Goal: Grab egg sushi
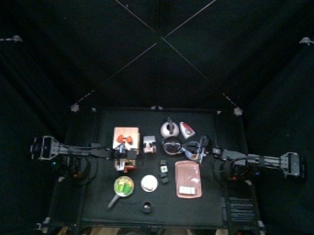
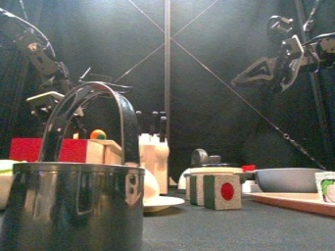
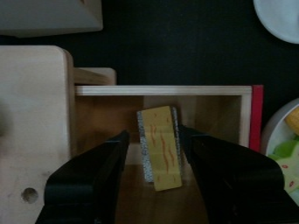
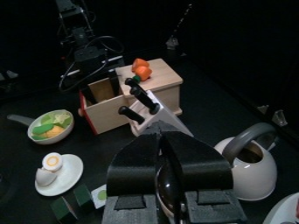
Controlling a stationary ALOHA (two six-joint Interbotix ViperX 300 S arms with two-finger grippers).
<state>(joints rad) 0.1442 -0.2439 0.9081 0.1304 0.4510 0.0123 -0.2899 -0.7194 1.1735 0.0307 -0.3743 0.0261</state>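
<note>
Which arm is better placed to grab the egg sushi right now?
Left. Its end effector already straddles the egg sushi inside the wooden box, jaws open. The right end effector hangs apart from the box.

The egg sushi (image 3: 162,147) lies in an open wooden drawer (image 3: 222,114), whose walls fence it at three and twelve o'clock; the left pincer (image 3: 160,157) straddles it, with narrow gaps either side.

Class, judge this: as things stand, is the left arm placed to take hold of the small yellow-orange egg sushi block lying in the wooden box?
Probably yes: the small yellow-orange egg sushi block lies uncovered in the open wooden box, between the left end effector's jaws.
</note>
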